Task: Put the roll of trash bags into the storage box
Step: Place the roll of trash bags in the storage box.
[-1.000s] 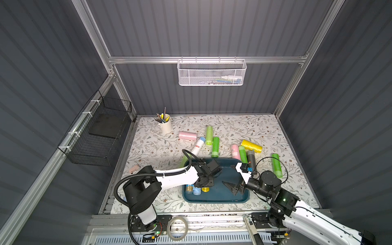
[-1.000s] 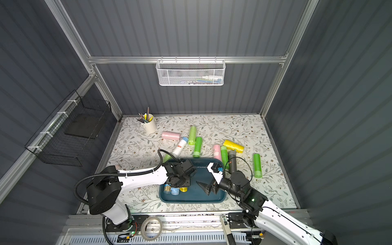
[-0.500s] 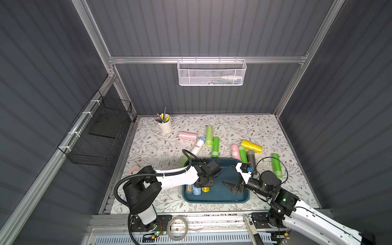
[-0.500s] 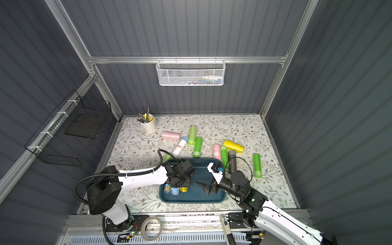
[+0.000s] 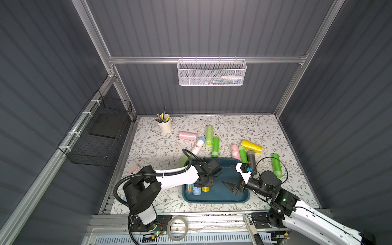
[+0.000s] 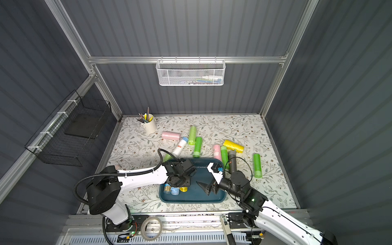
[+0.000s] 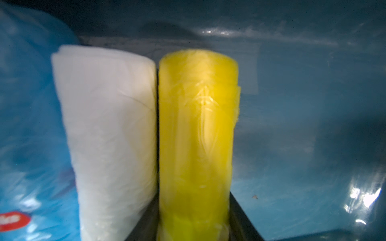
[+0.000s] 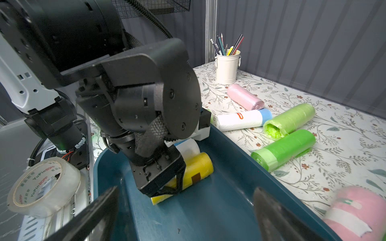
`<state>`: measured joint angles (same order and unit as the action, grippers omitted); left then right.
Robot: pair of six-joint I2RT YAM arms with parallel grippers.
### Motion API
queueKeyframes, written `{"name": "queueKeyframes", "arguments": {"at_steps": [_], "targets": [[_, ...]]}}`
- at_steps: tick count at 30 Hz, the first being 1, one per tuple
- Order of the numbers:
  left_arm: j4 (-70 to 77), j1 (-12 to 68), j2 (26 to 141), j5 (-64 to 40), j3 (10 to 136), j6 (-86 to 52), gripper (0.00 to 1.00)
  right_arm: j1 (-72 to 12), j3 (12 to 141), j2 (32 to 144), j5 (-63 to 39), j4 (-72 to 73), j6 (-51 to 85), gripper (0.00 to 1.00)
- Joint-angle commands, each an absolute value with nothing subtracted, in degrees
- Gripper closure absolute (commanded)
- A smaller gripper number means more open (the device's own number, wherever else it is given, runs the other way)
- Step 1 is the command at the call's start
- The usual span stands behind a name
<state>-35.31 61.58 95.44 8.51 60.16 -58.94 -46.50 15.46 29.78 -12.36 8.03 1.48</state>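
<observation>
Yellow roll lay at the storage box's near-left end. The left gripper straddled it, grip unclear. The right gripper gaped empty. Only withdrawal seemed left.

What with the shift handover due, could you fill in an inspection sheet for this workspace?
Surface: floral tabletop, no spills seen.
Job's things: storage box at front; yellow roll lies in it beside a white roll and a blue-wrapped roll.
Clutter: loose rolls behind the box; pencil cup; tape roll on the front rail.
Grippers: left gripper straddles the yellow roll, grip unclear; right gripper open, empty, over the box.
Cables: black hose loops off the left arm; thin cable loops by the right arm.
Surroundings: white mesh basket on back wall; black wire basket on side wall.
</observation>
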Motion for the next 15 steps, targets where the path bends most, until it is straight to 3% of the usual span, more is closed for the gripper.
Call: {"name": "queueKeyframes", "arguments": {"at_steps": [1,15], "targets": [[-37.27,61.92,95.68,9.30,61.77,-58.21,0.55,-46.67,15.64,29.40,-12.92,7.56,2.02,0.01],[-37.83,61.88,95.77,9.66,62.29,-57.39,0.48,-46.67,15.64,29.58,-13.01,7.65,2.10,0.01]]}}
